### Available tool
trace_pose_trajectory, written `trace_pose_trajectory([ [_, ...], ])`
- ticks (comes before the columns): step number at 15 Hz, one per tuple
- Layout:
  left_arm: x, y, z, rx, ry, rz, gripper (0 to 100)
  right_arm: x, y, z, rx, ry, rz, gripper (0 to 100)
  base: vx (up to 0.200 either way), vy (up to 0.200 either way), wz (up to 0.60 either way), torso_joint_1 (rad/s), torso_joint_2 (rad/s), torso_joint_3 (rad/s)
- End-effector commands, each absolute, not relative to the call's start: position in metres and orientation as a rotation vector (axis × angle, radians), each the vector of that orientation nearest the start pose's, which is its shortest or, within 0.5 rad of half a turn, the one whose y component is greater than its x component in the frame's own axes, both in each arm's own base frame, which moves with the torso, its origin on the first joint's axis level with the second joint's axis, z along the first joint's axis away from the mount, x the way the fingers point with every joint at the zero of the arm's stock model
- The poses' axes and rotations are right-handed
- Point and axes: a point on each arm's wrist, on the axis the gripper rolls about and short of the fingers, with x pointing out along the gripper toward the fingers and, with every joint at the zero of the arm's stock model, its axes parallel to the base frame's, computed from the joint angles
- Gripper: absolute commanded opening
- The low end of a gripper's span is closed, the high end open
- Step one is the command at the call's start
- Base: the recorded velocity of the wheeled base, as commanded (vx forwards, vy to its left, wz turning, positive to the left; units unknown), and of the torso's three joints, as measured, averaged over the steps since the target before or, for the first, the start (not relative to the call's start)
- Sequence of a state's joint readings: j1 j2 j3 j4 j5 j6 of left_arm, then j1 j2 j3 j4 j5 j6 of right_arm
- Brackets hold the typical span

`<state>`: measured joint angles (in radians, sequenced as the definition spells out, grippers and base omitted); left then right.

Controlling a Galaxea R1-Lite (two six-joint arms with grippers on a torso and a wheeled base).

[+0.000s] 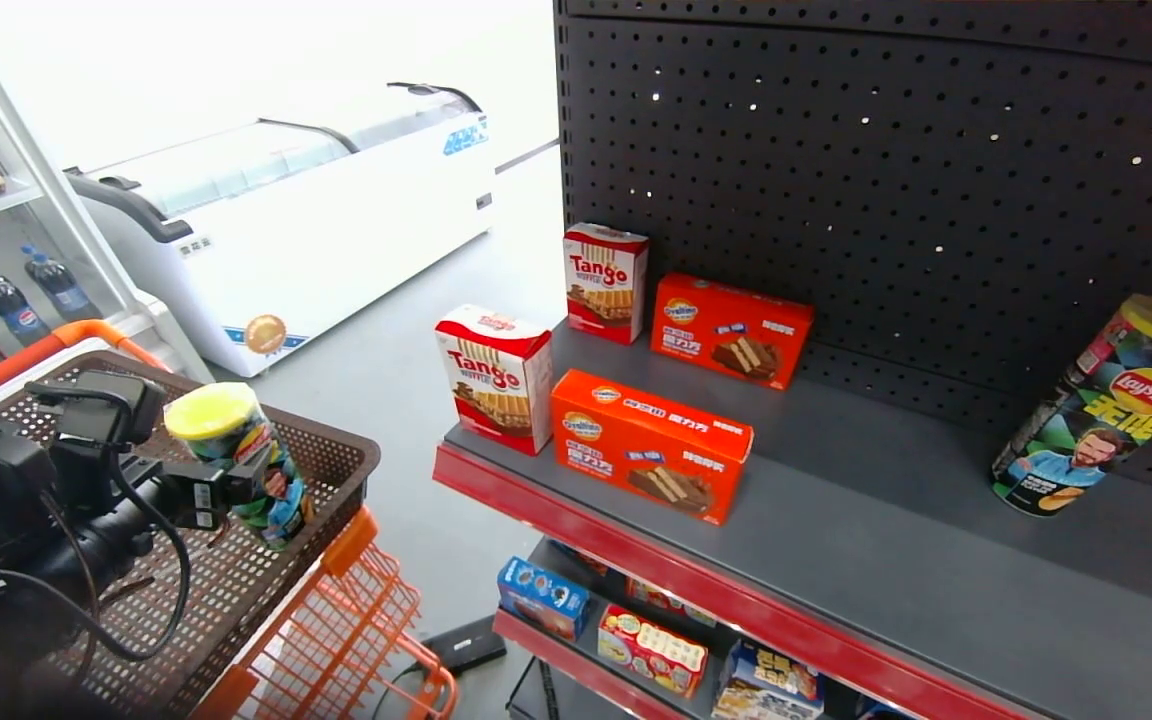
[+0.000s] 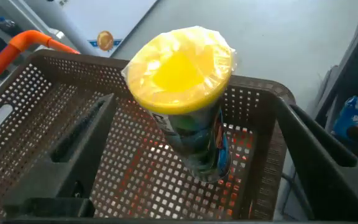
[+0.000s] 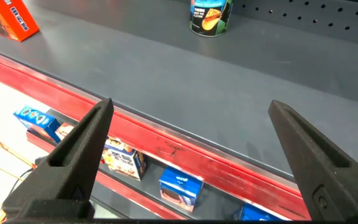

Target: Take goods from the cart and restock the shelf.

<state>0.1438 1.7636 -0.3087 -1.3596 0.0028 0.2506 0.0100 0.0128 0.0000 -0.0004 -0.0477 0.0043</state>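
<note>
Shelf (image 1: 886,560) cut off rightward, basket chip can (image 1: 211,412) partly behind left jaws

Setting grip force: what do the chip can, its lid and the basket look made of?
Can: glossy printed tube, likely cardboard. Lid: yellow translucent plastic, light glows through. Basket: matte brown plastic, moulded perforated walls.

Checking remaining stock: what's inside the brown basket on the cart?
One yellow-lidded can, standing by the open left claw. Around it the basket's mesh floor looks bare. The patch right under the can is hidden.
</note>
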Motion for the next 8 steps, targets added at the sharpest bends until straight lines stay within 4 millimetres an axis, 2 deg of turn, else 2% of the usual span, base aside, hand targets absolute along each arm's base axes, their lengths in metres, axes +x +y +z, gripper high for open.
trace_pose_trajectory([
  [1, 0.246, 0.044, 0.117, 0.242, 0.123, 0.167, 100, -0.022, -0.001, 0.076, 0.004, 0.011, -0.035, 100, 0.000, 0.000, 0.00, 0.000, 0.00, 0.000],
  [5, 0.251, 0.058, 0.110, 0.215, 0.147, 0.215, 100, -0.022, -0.001, 0.076, 0.004, 0.011, -0.037, 100, 0.000, 0.000, 0.00, 0.000, 0.00, 0.000],
  [8, 0.261, 0.061, 0.099, 0.101, 0.168, 0.217, 100, -0.022, -0.001, 0.076, 0.004, 0.011, -0.037, 100, 0.000, 0.000, 0.00, 0.000, 0.00, 0.000],
])
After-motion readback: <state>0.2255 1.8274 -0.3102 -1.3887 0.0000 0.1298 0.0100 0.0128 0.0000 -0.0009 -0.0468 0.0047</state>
